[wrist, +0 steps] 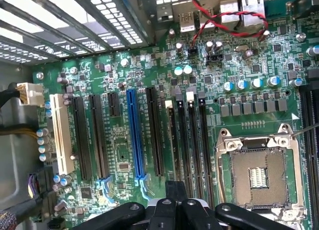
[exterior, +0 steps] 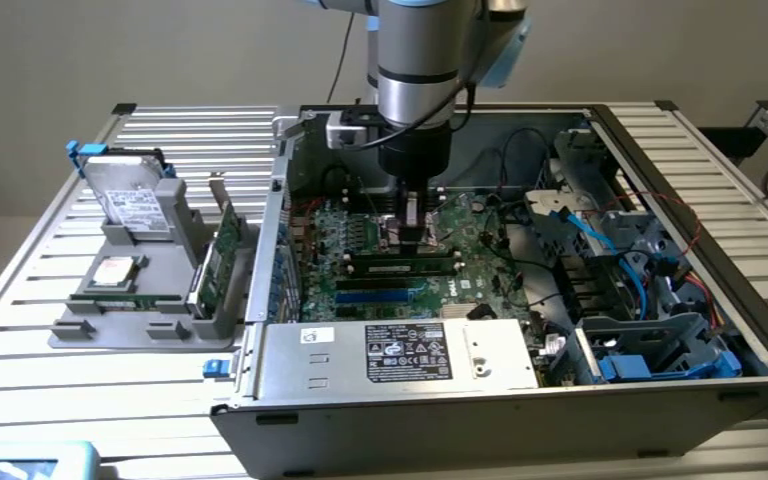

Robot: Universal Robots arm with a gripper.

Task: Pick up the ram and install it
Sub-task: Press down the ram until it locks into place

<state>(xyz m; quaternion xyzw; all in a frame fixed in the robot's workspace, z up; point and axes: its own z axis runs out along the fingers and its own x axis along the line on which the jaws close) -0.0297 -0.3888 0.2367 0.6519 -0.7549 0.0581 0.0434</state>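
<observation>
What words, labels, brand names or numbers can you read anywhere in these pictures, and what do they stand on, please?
None can be read.
Power supply label: print and symbols too small.
White sticker beside it: unreadable.
Motherboard silkscreen print: blurred.
Hard drive label: blurred.

Gripper [exterior: 415, 238] above seated ram [exterior: 402, 267]

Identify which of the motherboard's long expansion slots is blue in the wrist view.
The blue slot stands between black slots on the motherboard; the other odd one is a white slot, nearer the case wall.
</observation>
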